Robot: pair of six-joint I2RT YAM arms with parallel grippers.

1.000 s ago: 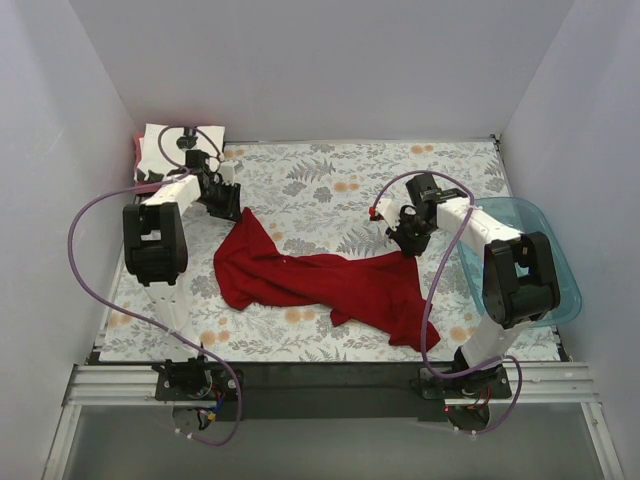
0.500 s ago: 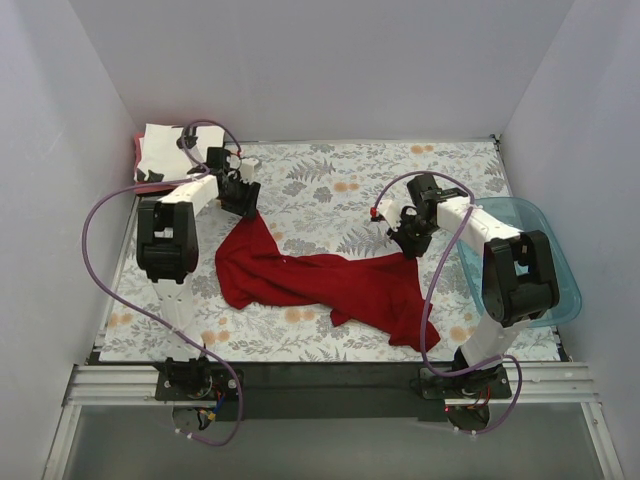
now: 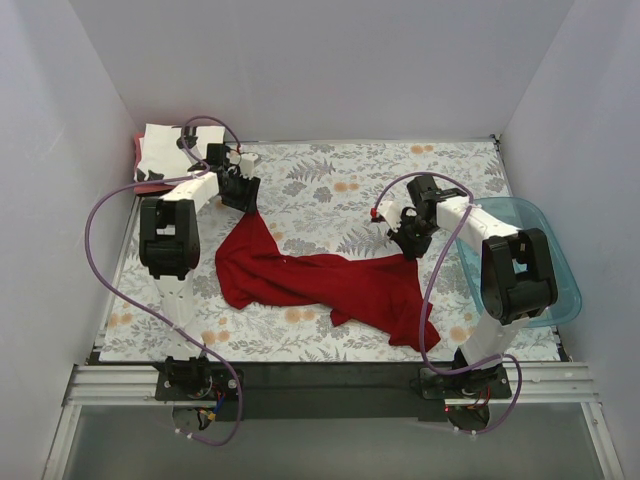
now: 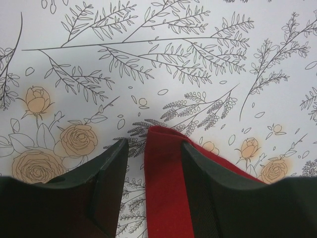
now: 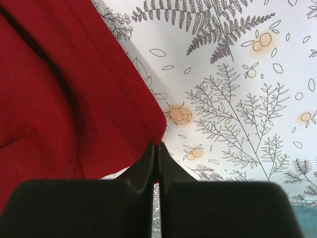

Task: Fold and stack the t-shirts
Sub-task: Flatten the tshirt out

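Note:
The dark red t-shirt (image 3: 320, 280) lies crumpled and stretched across the middle of the table cloth. My left gripper (image 3: 244, 200) is open at the shirt's far left tip. In the left wrist view (image 4: 153, 144) a narrow fold of the red cloth (image 4: 166, 198) lies between the spread fingers, against the right one. My right gripper (image 3: 408, 240) is shut on the shirt's right upper edge. In the right wrist view (image 5: 157, 145) the hem (image 5: 59, 99) is pinched at its tips. The white t-shirt with black print (image 3: 160, 148) lies folded at the far left corner, on the reddish-pink one (image 3: 136, 150).
A translucent teal tub (image 3: 545, 250) stands at the right edge beside the right arm. White walls close in the table on three sides. The grey floral table cloth (image 3: 400, 170) shows bare at the back.
My left gripper has moved right and a little back, to the shirt's far left tip. The right gripper and the shirt have stayed where they were.

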